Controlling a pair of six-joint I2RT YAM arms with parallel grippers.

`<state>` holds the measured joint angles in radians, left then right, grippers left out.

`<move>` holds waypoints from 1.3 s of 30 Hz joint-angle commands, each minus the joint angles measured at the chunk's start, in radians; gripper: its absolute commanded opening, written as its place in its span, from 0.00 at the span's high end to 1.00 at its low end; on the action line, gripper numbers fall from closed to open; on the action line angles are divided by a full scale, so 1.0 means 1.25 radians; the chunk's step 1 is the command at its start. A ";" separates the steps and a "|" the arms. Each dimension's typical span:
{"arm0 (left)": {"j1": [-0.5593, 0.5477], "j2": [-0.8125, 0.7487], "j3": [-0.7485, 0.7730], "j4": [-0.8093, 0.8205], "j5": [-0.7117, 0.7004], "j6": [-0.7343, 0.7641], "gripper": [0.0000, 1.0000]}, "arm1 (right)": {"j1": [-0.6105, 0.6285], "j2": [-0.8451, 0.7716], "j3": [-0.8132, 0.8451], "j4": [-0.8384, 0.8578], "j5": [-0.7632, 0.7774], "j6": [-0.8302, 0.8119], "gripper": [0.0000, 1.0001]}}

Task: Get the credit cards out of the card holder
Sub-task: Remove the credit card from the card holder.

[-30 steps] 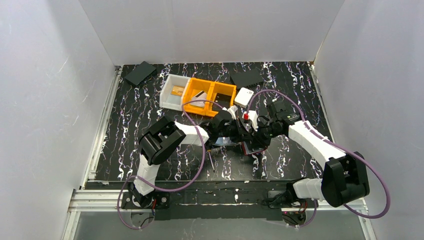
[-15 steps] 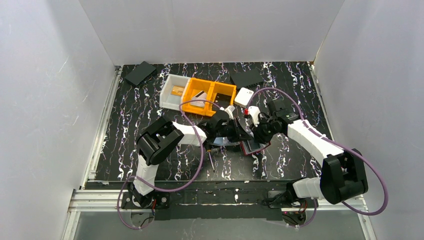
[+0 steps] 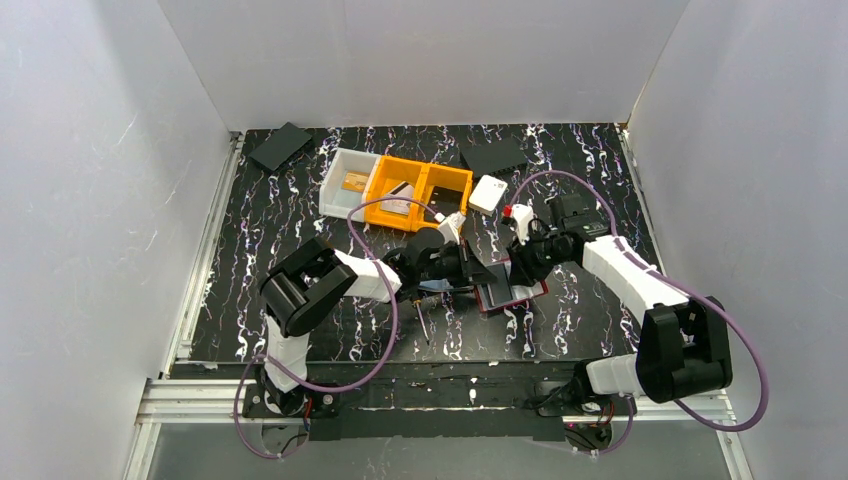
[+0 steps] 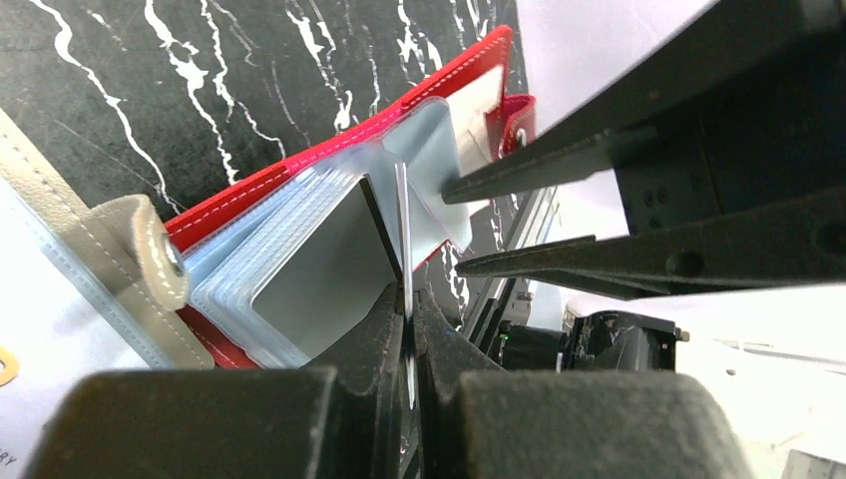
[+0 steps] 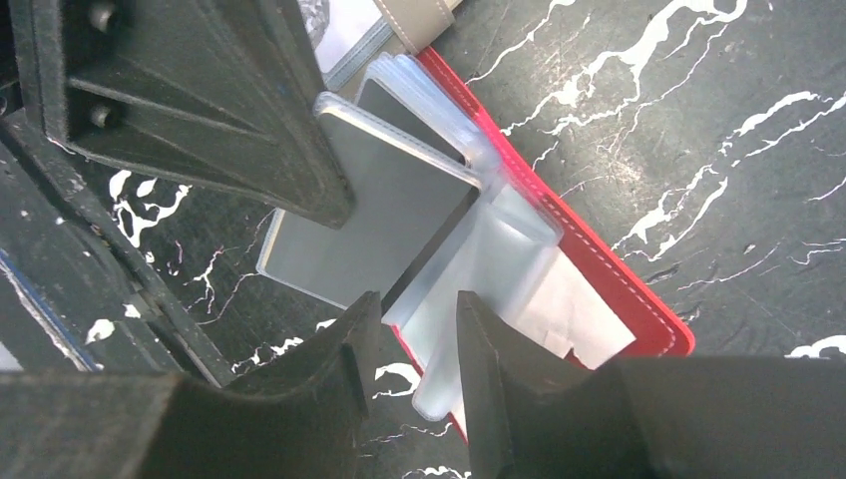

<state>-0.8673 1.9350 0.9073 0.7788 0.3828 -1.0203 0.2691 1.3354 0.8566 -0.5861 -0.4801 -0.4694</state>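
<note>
The left gripper (image 4: 404,311) is clamping fully shut on the thin edge of a clear sleeve with a grey credit card (image 5: 369,215) still inside, which is passing edge-on between its fingers in the left wrist view. The right gripper (image 5: 419,314) is standing with its jaws partly apart, and nothing is visibly pinched between them. Its two fingers are straddling the loose edge of a clear sleeve (image 5: 499,249); whether they are touching the plastic cannot be told.

The red card holder (image 5: 609,299) is lying open and flat just right of centre in the top view, between the two wrists, with the left arm reaching in from the left and the right arm from the right. In the right wrist view the card's long axis is running from lower left to upper right. It is still inside its clear sleeve, whose plastic border is showing around it. The left gripper is the one with hold of the sleeved card, so the coming pull looks to be leftward, along that axis and away from the holder, while the right gripper is probably steadying the sleeve.

The black, white-veined table (image 3: 260,250) is carrying two orange bins (image 3: 420,190) and a white bin (image 3: 345,185) further back, and white walls are enclosing it on three sides.
</note>
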 commanded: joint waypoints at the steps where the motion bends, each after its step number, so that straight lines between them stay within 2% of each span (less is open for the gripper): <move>1: 0.002 -0.094 -0.038 0.141 0.039 0.060 1.00 | -0.051 0.007 0.046 -0.014 -0.069 0.028 0.55; 4: 0.002 -0.101 -0.046 0.168 0.059 0.064 1.00 | -0.090 -0.007 0.046 0.000 -0.076 0.053 0.53; 10: 0.002 -0.100 -0.055 0.191 0.072 0.033 1.00 | -0.093 -0.083 0.014 0.076 0.015 0.087 0.51; 14: 0.003 -0.083 -0.057 0.180 0.054 -0.015 1.00 | -0.094 -0.125 0.009 0.077 -0.055 0.078 0.51; 17: 0.003 -0.071 -0.055 0.151 0.036 -0.037 1.00 | -0.093 -0.161 0.005 0.098 -0.031 0.077 0.50; 20: 0.003 -0.072 -0.054 0.106 0.014 -0.047 1.00 | -0.094 -0.204 0.003 0.121 -0.001 0.076 0.41; 23: 0.004 -0.083 -0.047 0.050 -0.001 -0.042 1.00 | -0.094 -0.247 0.000 0.132 -0.100 0.062 0.36; 26: 0.004 -0.093 -0.029 -0.003 -0.008 -0.033 1.00 | -0.089 -0.249 0.004 0.082 -0.295 0.030 0.42; 28: 0.003 -0.097 -0.018 -0.019 -0.009 -0.028 1.00 | -0.063 -0.220 0.012 0.032 -0.352 0.006 0.56; 30: 0.003 -0.099 -0.010 -0.031 -0.013 -0.024 1.00 | -0.028 -0.184 0.020 -0.030 -0.355 -0.067 0.68; 32: 0.003 -0.099 -0.004 -0.047 -0.019 -0.022 1.00 | 0.013 -0.146 0.034 -0.103 -0.366 -0.138 0.74; 34: 0.003 -0.098 0.001 -0.058 -0.024 -0.023 1.00 | 0.069 -0.134 0.038 -0.131 -0.356 -0.170 0.76; 39: 0.006 -0.095 0.017 -0.083 -0.033 -0.041 1.00 | 0.183 -0.152 0.001 -0.092 -0.242 -0.182 0.76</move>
<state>-0.8658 1.8812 0.8841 0.7029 0.3626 -1.0683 0.4156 1.1828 0.8677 -0.6834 -0.8333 -0.6220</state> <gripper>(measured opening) 0.018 0.240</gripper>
